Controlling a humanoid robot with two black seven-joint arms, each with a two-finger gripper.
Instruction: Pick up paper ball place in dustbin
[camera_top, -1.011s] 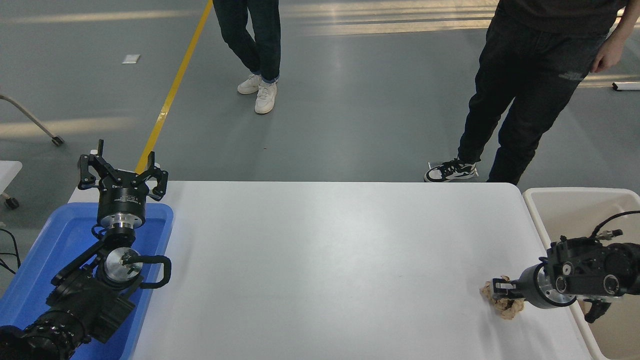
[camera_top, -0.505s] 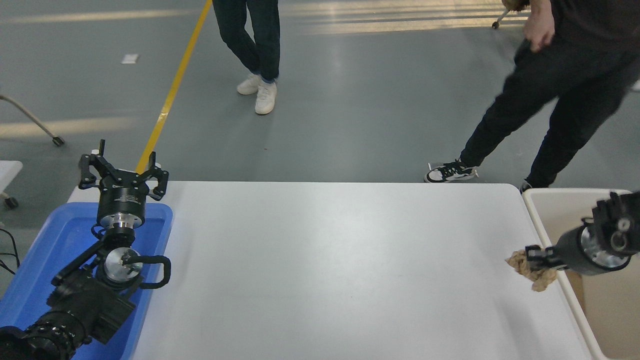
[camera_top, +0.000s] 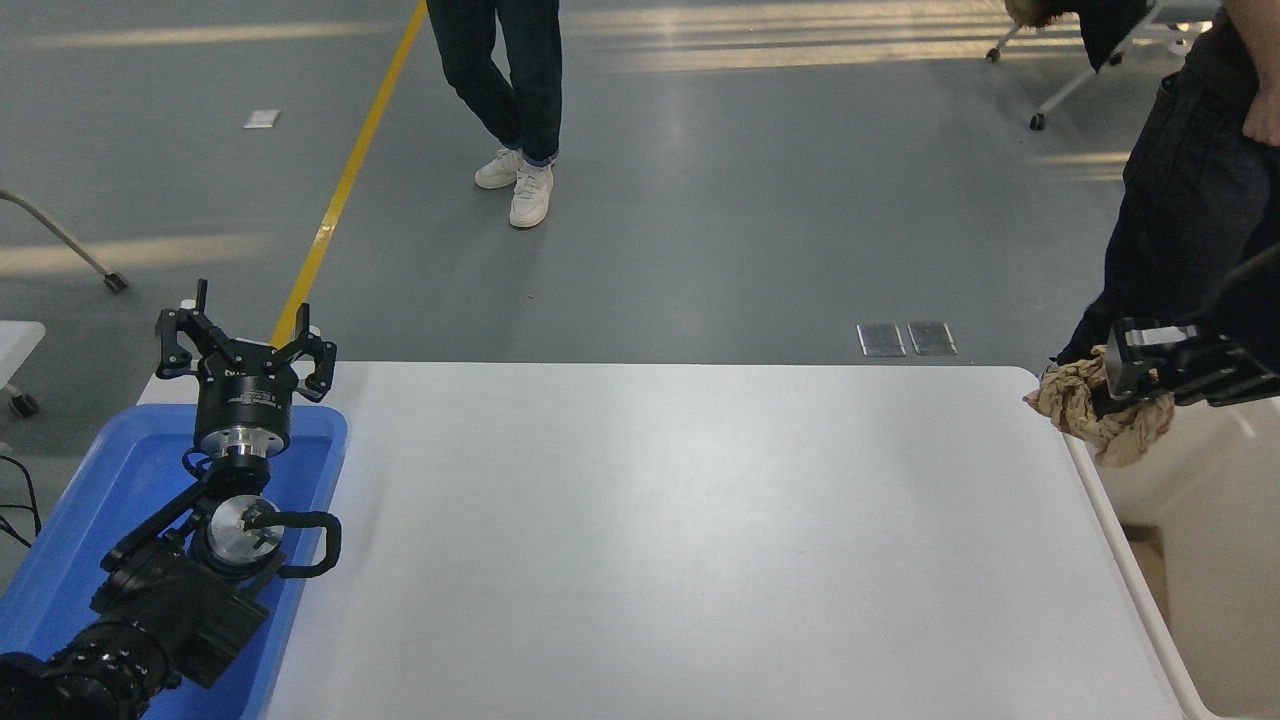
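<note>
While the left gripper (camera_top: 243, 350) sits parked over the blue tray (camera_top: 70, 520) at the lower left with its fingers spread, the right gripper (camera_top: 1112, 385) comes in from the right edge, fingers pinched on the paper ball (camera_top: 1075, 405). Ball is held in the air, clear of the white table (camera_top: 680, 540), above the table's far right corner and the left rim of the dustbin (camera_top: 1200, 520). Two persons stand on the far side: one (camera_top: 510, 90) at top centre, another (camera_top: 1190, 200) at top right behind the right arm.
</note>
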